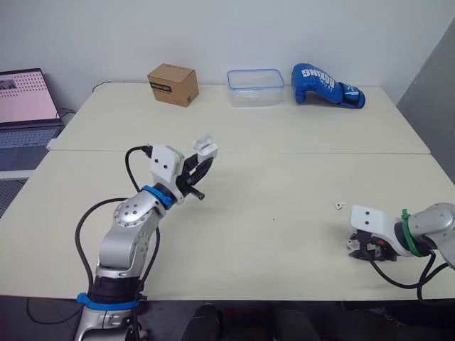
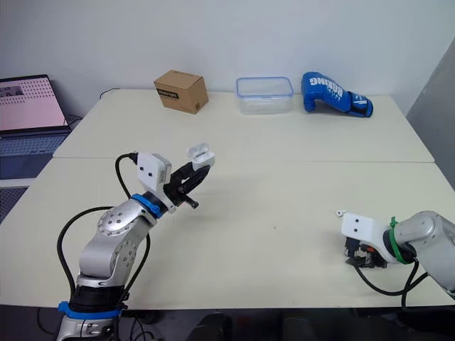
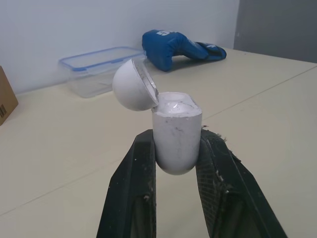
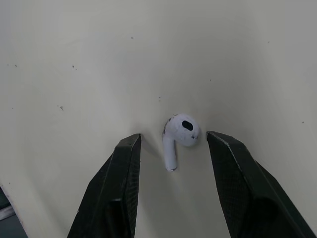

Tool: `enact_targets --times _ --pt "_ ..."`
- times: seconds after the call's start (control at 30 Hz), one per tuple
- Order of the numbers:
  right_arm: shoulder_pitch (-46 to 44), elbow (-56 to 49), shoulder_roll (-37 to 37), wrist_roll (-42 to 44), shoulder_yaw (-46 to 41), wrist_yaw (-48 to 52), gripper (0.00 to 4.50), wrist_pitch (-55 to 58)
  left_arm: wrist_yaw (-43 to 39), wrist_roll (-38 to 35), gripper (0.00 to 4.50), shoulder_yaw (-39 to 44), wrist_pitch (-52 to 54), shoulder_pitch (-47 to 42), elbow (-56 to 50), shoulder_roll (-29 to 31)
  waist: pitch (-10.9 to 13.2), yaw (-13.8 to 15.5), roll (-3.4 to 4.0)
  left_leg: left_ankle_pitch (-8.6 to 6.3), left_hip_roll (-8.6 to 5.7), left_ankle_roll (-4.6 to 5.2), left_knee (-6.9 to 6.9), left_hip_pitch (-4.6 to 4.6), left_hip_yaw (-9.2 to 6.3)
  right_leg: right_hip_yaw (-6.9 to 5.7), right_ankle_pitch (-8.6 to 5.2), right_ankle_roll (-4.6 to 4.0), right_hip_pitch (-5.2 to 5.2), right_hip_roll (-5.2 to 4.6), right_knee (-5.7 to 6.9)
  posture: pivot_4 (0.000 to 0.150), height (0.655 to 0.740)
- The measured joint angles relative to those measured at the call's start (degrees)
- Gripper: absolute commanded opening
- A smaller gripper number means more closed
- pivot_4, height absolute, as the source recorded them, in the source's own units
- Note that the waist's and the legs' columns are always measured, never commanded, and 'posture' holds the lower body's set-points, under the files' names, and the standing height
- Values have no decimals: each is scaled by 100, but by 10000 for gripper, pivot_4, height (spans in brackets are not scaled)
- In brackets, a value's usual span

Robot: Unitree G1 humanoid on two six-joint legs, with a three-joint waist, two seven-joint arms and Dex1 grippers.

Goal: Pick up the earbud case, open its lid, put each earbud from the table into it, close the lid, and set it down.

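My left gripper (image 1: 201, 160) is raised above the table's left half and is shut on the white earbud case (image 3: 176, 134). The case stands upright between the fingers with its round lid (image 3: 132, 85) flipped open. Near the table's front right edge, my right gripper (image 4: 173, 146) points down at the tabletop and is open. A white earbud (image 4: 178, 135) lies on the table between its fingertips, touching neither finger. A second small white earbud (image 1: 339, 206) lies on the table just beyond and left of the right gripper (image 1: 364, 249).
Along the far edge stand a cardboard box (image 1: 173, 84), a clear plastic container with a blue rim (image 1: 255, 87) and a blue boxing glove (image 1: 325, 85). A laptop (image 1: 25, 99) sits off the table's left side.
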Motion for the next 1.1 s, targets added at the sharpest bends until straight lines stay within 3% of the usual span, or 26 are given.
enact_targets --times 0.63,1.0,1.1 --pt "-803 39 153 -342 708 87 21587 249 328 25 7218 -100 80 429 -376 -214 0 -5 0 0 1 0 -1 1 0 0 0 0 -1 0 1 1500 7400" --pt "-697 26 92 -363 674 124 21587 126 309 14 7218 -75 80 428 -375 -208 0 2 0 0 1 0 0 0 -1 -2 0 0 -1 0 0 1500 7400" --pt "-631 15 82 -358 630 137 15334 83 302 12 7218 -75 80 428 -375 -207 0 4 0 0 0 0 0 0 -1 -1 0 0 -1 0 0 1500 7400"
